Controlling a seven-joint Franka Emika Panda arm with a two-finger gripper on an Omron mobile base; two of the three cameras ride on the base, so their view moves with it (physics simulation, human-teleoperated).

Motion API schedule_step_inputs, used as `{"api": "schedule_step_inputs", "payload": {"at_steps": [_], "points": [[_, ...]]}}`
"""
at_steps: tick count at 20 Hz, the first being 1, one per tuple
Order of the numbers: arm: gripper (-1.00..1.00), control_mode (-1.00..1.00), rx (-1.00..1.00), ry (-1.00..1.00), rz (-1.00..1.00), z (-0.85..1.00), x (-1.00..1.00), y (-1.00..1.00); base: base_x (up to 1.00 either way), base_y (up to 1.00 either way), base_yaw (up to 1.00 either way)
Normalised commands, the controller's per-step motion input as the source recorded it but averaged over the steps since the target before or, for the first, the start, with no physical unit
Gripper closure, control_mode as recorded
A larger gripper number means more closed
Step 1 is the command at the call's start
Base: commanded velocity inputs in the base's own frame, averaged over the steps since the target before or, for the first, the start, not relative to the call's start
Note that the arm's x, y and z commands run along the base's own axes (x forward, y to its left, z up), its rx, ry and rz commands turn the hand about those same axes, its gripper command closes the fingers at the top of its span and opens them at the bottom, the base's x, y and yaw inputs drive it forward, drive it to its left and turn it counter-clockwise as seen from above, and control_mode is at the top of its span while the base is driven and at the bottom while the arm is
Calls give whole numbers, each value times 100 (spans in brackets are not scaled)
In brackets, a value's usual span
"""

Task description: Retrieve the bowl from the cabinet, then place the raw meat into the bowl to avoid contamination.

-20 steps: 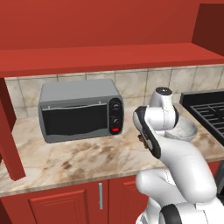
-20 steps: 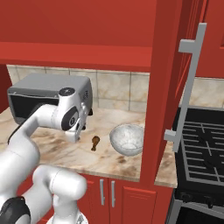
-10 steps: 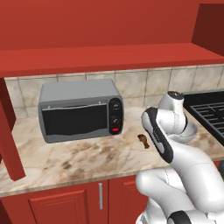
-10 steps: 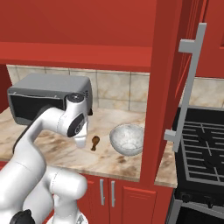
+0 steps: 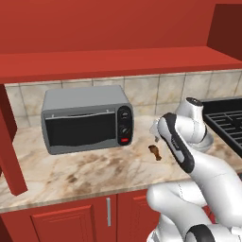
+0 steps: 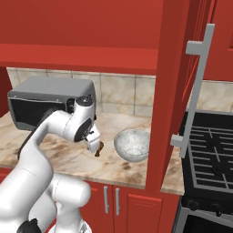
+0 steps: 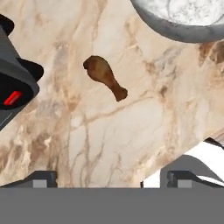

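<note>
Jaws look spread wide and empty: in the hand view the gripper [image 7: 107,177] shows its two dark tips well apart at the bottom, nothing between them, so it's set up to straddle something rather than carry it. Makes sense, because the raw meat [image 7: 105,76] lies flat on the marble counter [image 7: 105,140] up around 12 o'clock from the tips, fat end toward 10, thin bone end toward 4. Judging by that, the hand is hovering over it to line up a grab.

The bowl [image 6: 132,144] is already out on the counter, upright, at about 3 o'clock from the drumstick in the right base view, near but not touching. Handy spot for a short carry.

The cabinet door [image 6: 170,82] hangs open beside the bowl. The toaster oven [image 5: 86,118] sits further off, at roughly 9 o'clock from the meat in the left base view.
</note>
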Motion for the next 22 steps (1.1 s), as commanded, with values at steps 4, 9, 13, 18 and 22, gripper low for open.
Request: {"api": "schedule_step_inputs", "payload": {"at_steps": [4,9,13,18,22], "points": [[-100,-100,-21,-5,43,12,0,-7,0,0,0],[-100,-100,-37,7,31,-24,3,4,0,0,0],[-100,-100,-36,11,9,-50,14,5,0,0,0],[-100,-100,-2,-1,6,-6,7,-3,0,0,0],[-100,-100,0,0,2,0,24,-8,0,0,0]]}}
